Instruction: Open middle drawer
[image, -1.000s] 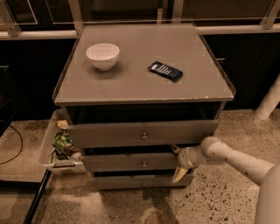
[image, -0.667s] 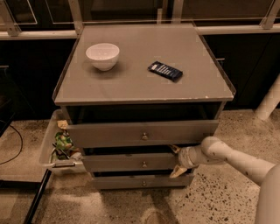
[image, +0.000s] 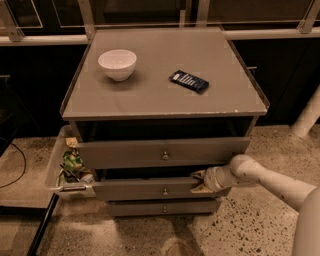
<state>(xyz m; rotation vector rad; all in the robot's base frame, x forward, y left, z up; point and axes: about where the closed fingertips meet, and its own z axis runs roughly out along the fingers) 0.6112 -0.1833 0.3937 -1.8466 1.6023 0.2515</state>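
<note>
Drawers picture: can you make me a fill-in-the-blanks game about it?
1. The bowl on the cabinet is coloured ____.
2. The dark packet lies on the cabinet's ____.
3. The tool is at the middle drawer, to the right of its small round ____.
Missing words: white; top; knob.

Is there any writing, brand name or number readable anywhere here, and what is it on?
No text here can be read.
Dark packet on the cabinet top: pale marks, too blurred to read.
Bags in the bin left of the drawers: colourful print, unreadable.
White bowl: no markings visible.
The gripper, at the right end of the middle drawer, shows no label.
</note>
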